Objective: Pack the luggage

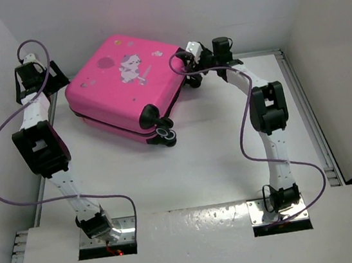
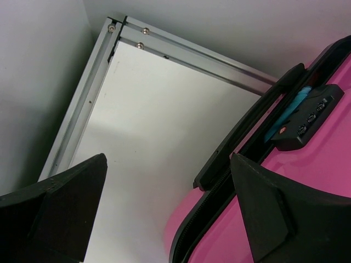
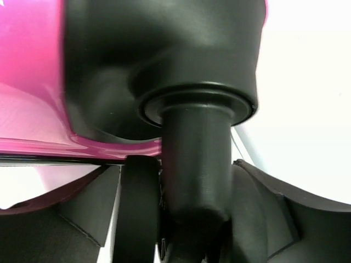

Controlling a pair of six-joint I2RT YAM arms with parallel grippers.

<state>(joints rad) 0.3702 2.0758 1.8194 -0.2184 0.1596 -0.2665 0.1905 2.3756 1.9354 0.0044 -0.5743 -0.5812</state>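
Your pink suitcase (image 1: 122, 90) lies flat and zipped shut on the far left part of the table (image 1: 219, 164), with the cartoon-printed shell facing up. One black-wheeled corner (image 1: 163, 133) points toward the middle of the table.

Your left gripper (image 2: 169, 164) is at the far left corner of the table, just beside the suitcase's left side. Its jaws are spread wide with bare tabletop and the suitcase's edge in view between them. One black finger (image 2: 274, 213) sits over the pink shell edge. From this wrist you see the black carry handle (image 2: 247, 126), the combination lock (image 2: 304, 123) and the aluminium rail (image 2: 186, 52) along the table's far edge.

Your right gripper (image 3: 194, 208) is at the suitcase's far right corner. Its fingers (image 3: 137, 208) stand apart on either side of a black wheel post (image 3: 194, 159) that comes out of the wheel housing. You cannot tell from this close view whether they are pressing on the post or only straddling it.
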